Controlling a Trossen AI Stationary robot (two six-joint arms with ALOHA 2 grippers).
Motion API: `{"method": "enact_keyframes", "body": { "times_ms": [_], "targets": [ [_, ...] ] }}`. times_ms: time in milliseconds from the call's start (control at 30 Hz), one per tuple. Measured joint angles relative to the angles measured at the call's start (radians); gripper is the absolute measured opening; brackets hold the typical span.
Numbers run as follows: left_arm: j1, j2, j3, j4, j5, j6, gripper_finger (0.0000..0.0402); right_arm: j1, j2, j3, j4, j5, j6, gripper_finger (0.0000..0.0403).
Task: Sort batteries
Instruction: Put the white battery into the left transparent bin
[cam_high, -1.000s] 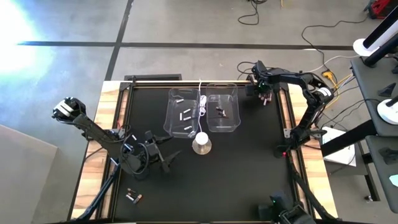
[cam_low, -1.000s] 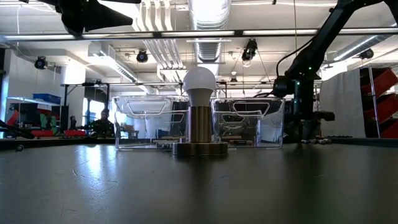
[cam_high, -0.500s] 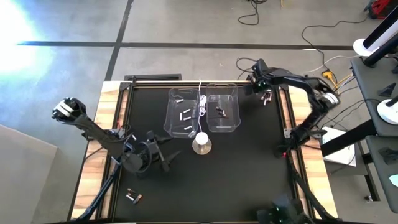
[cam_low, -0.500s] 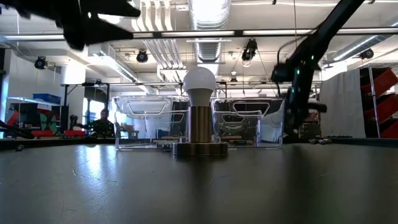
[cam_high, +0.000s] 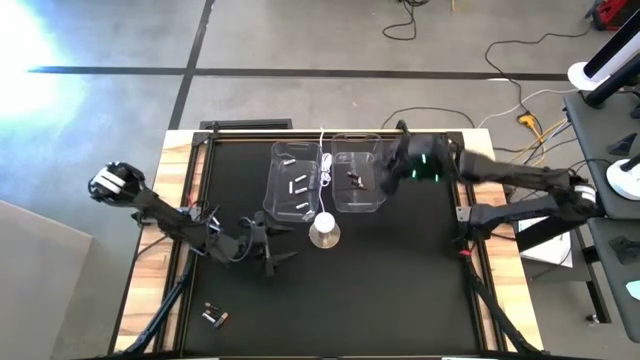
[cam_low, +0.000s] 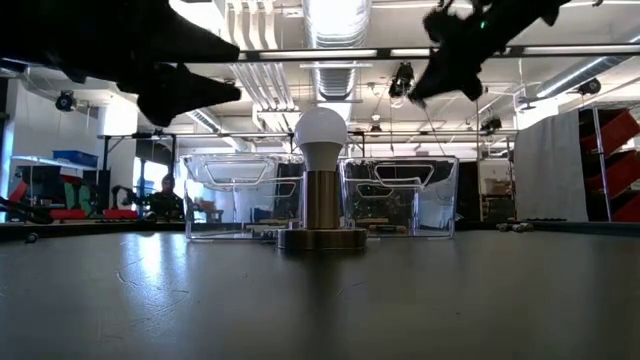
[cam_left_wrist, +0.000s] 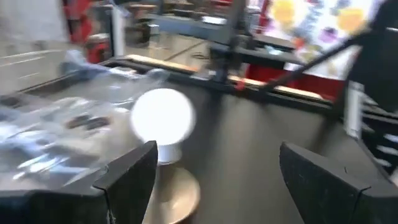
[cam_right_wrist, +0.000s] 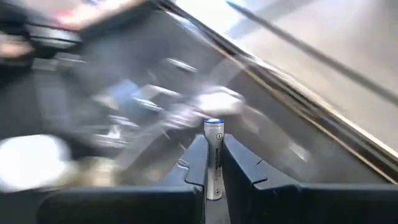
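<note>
Batteries: one silvery cell (cam_right_wrist: 213, 158) stands clamped upright between the right gripper's (cam_high: 392, 168) closed fingers, the arm stretched high above the mat from 3 o'clock, just beside the right bin (cam_high: 358, 180). Other cells lie in both bins, blurred. A few more (cam_high: 213, 316) rest near 7 o'clock. The left gripper (cam_left_wrist: 211, 180) hangs spread wide and empty, facing the lamp (cam_left_wrist: 163, 124); the left bin (cam_high: 296, 180) smears in its view.

two clear plastic bins (cam_high: 292, 180) (cam_high: 358, 178) sit side by side near the table's (cam_high: 400, 270) far edge. a white cable (cam_high: 325, 170) runs between them to a round-based lamp (cam_high: 324, 231) just in front. a person (cam_low: 168, 196) sits in the room beyond.
</note>
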Motion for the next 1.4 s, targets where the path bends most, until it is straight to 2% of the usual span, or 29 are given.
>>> {"method": "enact_keyframes", "body": {
  "times_ms": [133,233,333,433,500,700,967,1133,1267,1400],
  "targets": [
    [0.017,0.125,0.030,0.224,0.033,0.115,0.0311,0.278,0.001,-0.090,0.264,0.119,-0.019,0.0019],
    [0.039,0.218,0.047,0.384,0.073,0.173,0.0311,0.440,0.046,-0.108,0.442,0.194,-0.057,0.0019],
    [0.071,0.317,0.056,0.527,0.090,0.179,0.0311,0.552,0.120,-0.107,0.613,0.217,-0.113,0.0018],
    [0.097,0.425,0.072,0.646,0.100,0.167,0.0298,0.611,0.212,-0.097,0.773,0.215,-0.139,0.0018],
    [0.104,0.481,0.095,0.710,0.151,0.175,0.0282,0.630,0.281,-0.093,0.864,0.217,-0.137,0.0018],
    [0.112,0.516,0.163,0.695,0.268,0.193,0.0234,0.638,0.442,-0.083,1.023,0.218,-0.161,0.0018],
    [0.113,0.494,0.156,0.696,0.258,0.183,0.0204,0.637,0.527,-0.041,1.053,0.208,-0.172,0.0018],
    [0.113,0.494,0.189,0.686,0.289,0.194,0.0181,0.637,0.593,-0.015,1.077,0.207,-0.173,0.0018],
    [0.113,0.493,0.198,0.641,0.291,0.207,0.0147,0.637,0.611,0.001,1.091,0.207,-0.172,0.0018],
    [0.114,0.487,0.184,0.651,0.294,0.207,0.0093,0.639,0.607,-0.001,1.086,0.205,-0.169,0.0018]
  ]
}}
